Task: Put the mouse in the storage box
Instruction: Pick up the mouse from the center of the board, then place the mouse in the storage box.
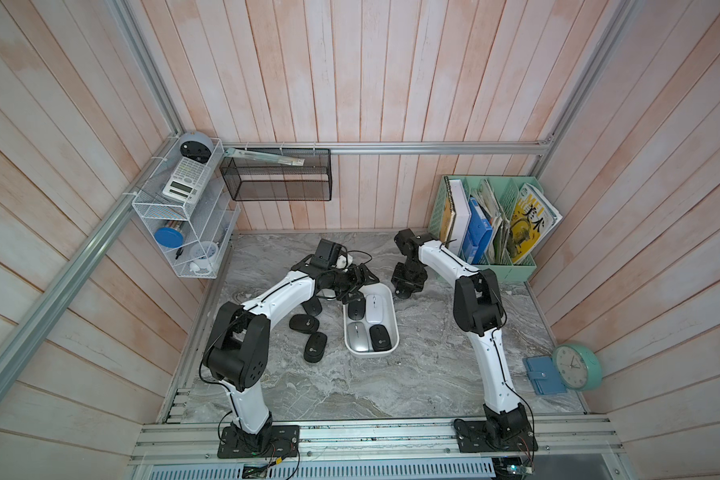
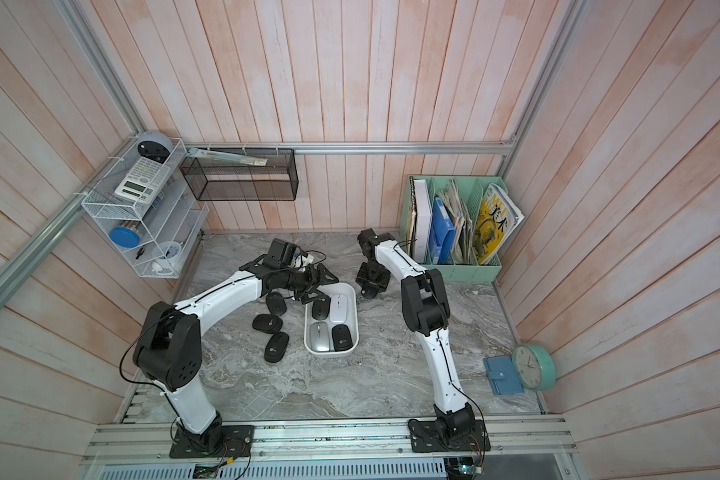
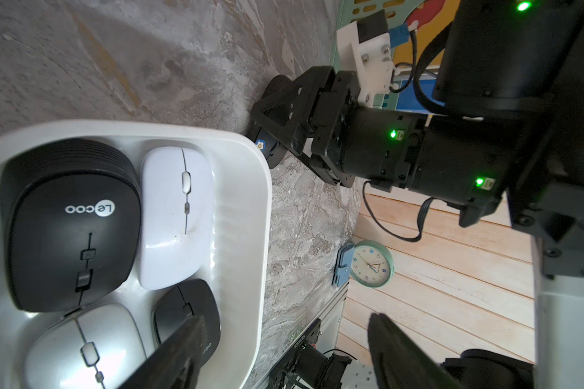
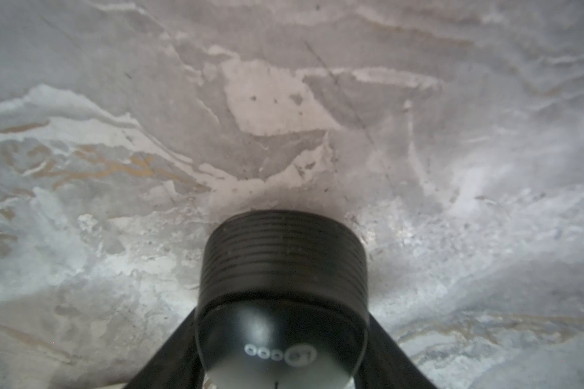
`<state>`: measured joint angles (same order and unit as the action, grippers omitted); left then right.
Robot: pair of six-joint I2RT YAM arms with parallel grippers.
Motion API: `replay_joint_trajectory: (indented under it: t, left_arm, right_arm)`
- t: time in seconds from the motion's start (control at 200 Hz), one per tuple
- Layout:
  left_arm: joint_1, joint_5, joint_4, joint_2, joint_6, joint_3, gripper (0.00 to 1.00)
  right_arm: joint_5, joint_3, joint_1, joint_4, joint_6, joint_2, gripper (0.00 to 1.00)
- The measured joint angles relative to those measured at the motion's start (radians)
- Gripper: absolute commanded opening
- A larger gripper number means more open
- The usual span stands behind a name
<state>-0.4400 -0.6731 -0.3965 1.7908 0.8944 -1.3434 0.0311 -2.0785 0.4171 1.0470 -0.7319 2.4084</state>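
A black mouse is seen on the marbled table, just beside the far right corner of the white storage box and outside it, with the right gripper lowered over it. In both top views the mouse is hidden under that gripper. In the right wrist view its ribbed end is sharp, while its other end is cut off by the frame edge and its logo is blurred. The gripper's two fingers are shown pressed against the mouse's flanks, clamped on it, though their tips are covered by its body. The left gripper is held above the box's far end, its fingers spread wide with nothing between them and cropped by the frame. Four other mice are packed inside the box: two black, one white, one silver. One of the black ones is partly masked by a left finger in the left wrist view. Three black mice are seen on the table beside the box's left side, the farthest partly covered by the left arm.
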Motion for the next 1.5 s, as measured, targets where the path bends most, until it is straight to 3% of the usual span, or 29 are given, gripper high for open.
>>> replay_joint_trajectory:
  t: [0.225,0.62,0.725,0.86,0.96,1.07,1.5]
  left_arm:
    - [0.000,0.000,0.000,-0.029,-0.001,0.023,0.81]
    - [0.007,0.023,0.006,-0.256,0.001,0.270,0.81]
    - [0.047,0.034,0.007,-0.340,0.009,0.328,0.81]
    - [0.165,0.051,0.003,-0.442,0.027,0.430,0.81]
    - [0.259,0.060,-0.014,-0.485,0.032,0.497,0.81]
    - [0.306,0.066,-0.042,-0.497,0.031,0.534,0.81]
    - [0.343,0.135,-0.212,-0.563,-0.035,0.549,0.81]
  right_arm:
    - [-0.008,0.115,0.000,-0.050,0.011,-0.069,0.51]
    - [-0.047,0.247,0.059,-0.033,0.081,-0.278,0.51]
    - [-0.060,0.258,0.101,-0.023,0.094,-0.334,0.51]
    - [-0.079,0.257,0.195,-0.016,0.109,-0.377,0.51]
    - [-0.084,0.224,0.279,0.005,0.121,-0.370,0.51]
    - [-0.066,0.154,0.340,0.020,0.131,-0.333,0.51]
    - [-0.031,0.056,0.328,0.034,0.142,-0.134,0.51]
